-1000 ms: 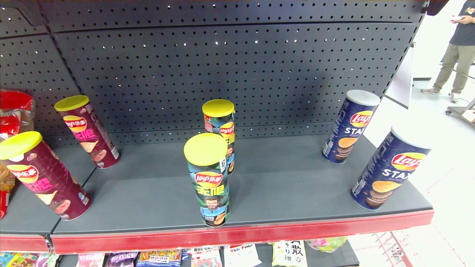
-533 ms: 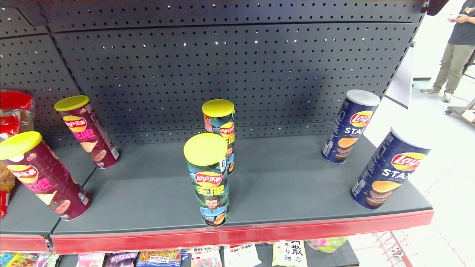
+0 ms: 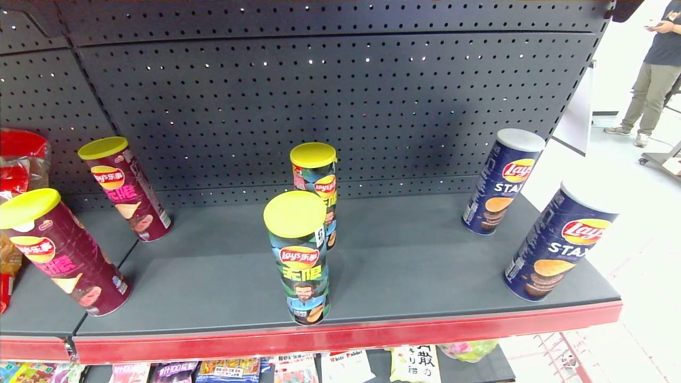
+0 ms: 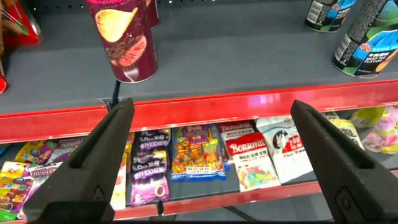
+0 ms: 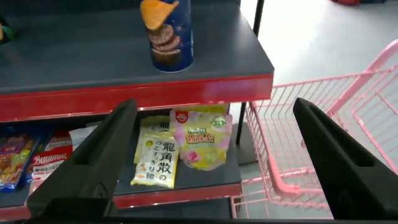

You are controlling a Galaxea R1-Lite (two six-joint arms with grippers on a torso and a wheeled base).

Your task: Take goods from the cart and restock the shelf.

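Observation:
Several chip cans stand on the grey shelf with its red front lip. Two maroon cans are at the left, two green-patterned cans with yellow lids in the middle, two dark blue cans at the right. My left gripper is open in front of the shelf's lip, below a maroon can. My right gripper is open too, below a blue can, with the pink cart beside the shelf's end.
A lower shelf holds several snack bags. A perforated dark back panel rises behind the cans. Red packaged goods sit at the far left. Open floor lies past the shelf's right end.

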